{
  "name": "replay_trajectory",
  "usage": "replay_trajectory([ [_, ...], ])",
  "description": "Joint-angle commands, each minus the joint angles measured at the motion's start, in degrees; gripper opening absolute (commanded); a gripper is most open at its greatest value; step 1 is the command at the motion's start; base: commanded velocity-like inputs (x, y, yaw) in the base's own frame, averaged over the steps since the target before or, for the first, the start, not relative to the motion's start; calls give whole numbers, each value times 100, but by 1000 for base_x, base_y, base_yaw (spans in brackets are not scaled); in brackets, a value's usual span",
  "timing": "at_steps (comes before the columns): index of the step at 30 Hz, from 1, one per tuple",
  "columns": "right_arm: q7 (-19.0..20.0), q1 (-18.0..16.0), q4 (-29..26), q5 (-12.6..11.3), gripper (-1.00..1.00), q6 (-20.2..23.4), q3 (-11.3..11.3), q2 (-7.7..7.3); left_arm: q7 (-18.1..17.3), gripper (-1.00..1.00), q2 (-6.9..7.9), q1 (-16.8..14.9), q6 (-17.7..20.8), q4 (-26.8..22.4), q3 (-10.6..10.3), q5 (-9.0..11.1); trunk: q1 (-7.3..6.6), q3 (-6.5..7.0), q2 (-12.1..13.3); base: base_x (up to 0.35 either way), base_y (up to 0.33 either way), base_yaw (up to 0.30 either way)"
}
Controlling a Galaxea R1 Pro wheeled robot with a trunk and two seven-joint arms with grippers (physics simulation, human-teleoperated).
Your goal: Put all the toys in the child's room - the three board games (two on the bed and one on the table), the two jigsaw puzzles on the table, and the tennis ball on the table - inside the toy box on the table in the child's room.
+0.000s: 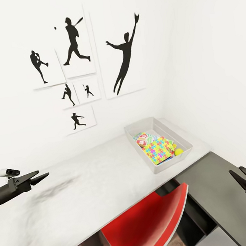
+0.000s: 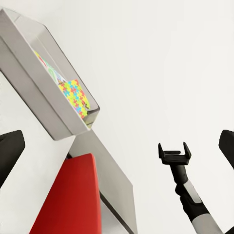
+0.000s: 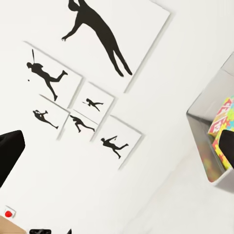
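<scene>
The light-grey toy box (image 1: 183, 140) stands on the white table (image 1: 88, 188) at its far right end, against the wall. Inside it a mosaic jigsaw puzzle (image 1: 158, 150) lies on top, a board game (image 1: 143, 137) with a red banner shows behind it, and the tennis ball (image 1: 178, 151) rests in the near right corner. My left gripper (image 1: 43, 174) hovers open over the table's left part, holding nothing. My right gripper (image 1: 241, 174) hangs open and holding nothing over the dark cabinet, right of the box. The left wrist view shows the toy box (image 2: 39, 92), puzzle (image 2: 74, 97) and right gripper (image 2: 174, 147).
A red chair (image 1: 150, 219) is tucked under the table's front edge. A lower dark-grey-topped cabinet (image 1: 220, 195) adjoins the table at the right. Black silhouette sports pictures (image 1: 74, 40) hang on the white wall behind. The right wrist view catches the toy box's corner (image 3: 207, 141).
</scene>
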Motion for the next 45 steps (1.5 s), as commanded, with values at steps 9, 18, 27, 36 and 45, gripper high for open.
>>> replay_trajectory([
  [9, 15, -5, 10, -8, 100, 19, -19, -3, -20, 100, -8, -6, 47, 0, -13, -5, 4, 42, -11, -80, 24, 91],
  [18, 15, -5, 24, -15, 100, -5, -20, -37, -20, 100, -8, -6, 35, 0, -6, -4, 4, 44, -11, -39, 14, 5],
  [27, 15, -5, 98, -17, 100, -13, -28, -42, -20, 100, -8, -6, 34, 0, -13, -6, 4, 44, -11, -1, 0, 0],
  [36, -18, -5, 106, -10, 100, -14, -44, -51, -20, 100, -15, -6, 32, 0, -16, -3, 4, 44, -11, 0, 0, 0],
  [45, -21, -5, 131, -9, 100, -14, -44, -46, -20, 100, -17, -3, 26, 0, -21, -5, 4, 68, -11, -50, 11, -8],
])
